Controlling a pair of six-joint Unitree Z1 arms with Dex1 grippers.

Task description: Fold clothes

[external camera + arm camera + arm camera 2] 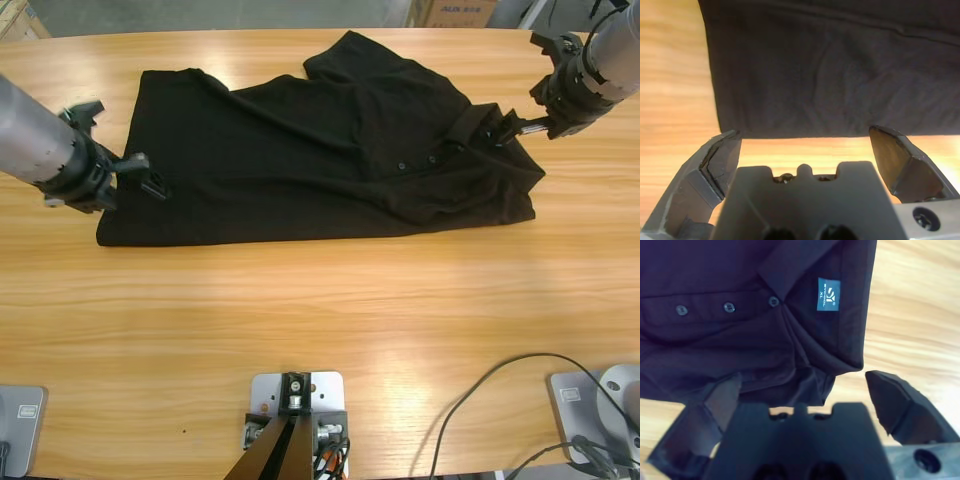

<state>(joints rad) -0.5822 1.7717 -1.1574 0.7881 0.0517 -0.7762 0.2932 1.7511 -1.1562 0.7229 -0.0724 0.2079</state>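
Shirt [320,160] is lying across the table [320,300], roughly halved lengthwise, hem at 9 o'clock, collar [470,125] at 3 o'clock, upper layer still rumpled. Left gripper [150,175] is sitting at the hem edge, jaws spread wide, holding nothing; long side edge is running just past the tips in the wrist view. Right gripper [505,128] is at the collar by the blue label [829,295], jaws wide, nothing clamped. Judging: first fold looking done, crosswise folds and smoothing remaining.

A blue neck label [828,295] is seen inside the collar of the polo shirt [740,350]; "XL" can be read on it in white; the brand word beside it cannot be made out.
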